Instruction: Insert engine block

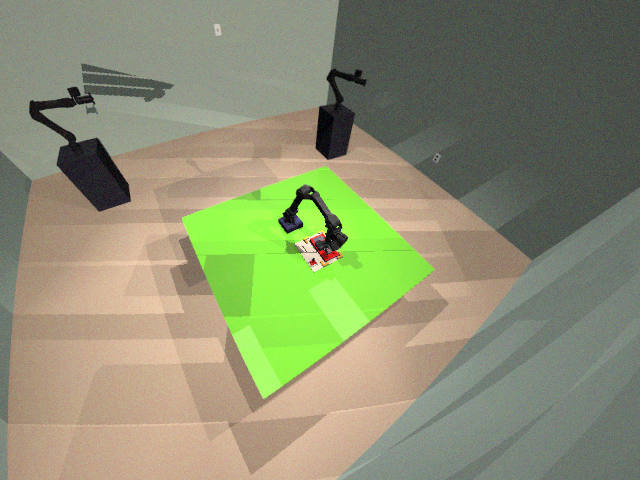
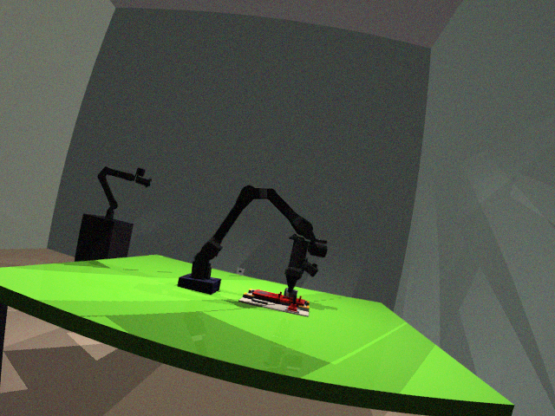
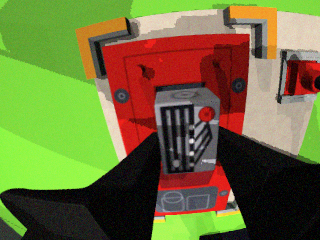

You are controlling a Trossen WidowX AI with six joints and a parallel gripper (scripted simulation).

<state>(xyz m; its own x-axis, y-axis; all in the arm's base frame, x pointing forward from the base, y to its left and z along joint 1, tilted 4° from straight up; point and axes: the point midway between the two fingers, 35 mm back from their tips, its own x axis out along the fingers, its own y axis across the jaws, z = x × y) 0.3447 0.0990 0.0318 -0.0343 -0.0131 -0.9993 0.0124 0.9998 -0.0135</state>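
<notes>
The grey engine block [image 3: 187, 142] [image 2: 290, 293] is held over the opening of the red car body [image 3: 175, 42] [image 1: 330, 254] [image 2: 269, 295]. A dark strip of the opening [image 3: 176, 88] shows just beyond the block in the wrist view. The block's visible face has dark slots and a red disc. My gripper [image 3: 187, 135] [image 2: 290, 289] is shut on the block, with one black finger at each side. The block stands above the car body's top surface in the exterior view. Its lower end and the rib are hidden, so its depth in the opening cannot be told.
The car body lies on a pale board [image 3: 265, 105] [image 1: 308, 252] [image 2: 277, 307] with orange corner brackets [image 3: 85, 42] [image 3: 268, 30]. A red part [image 3: 296, 80] [image 1: 312, 261] [image 2: 292, 308] in a grey frame is beside the car body. Two other arms stand on pedestals away from the green table.
</notes>
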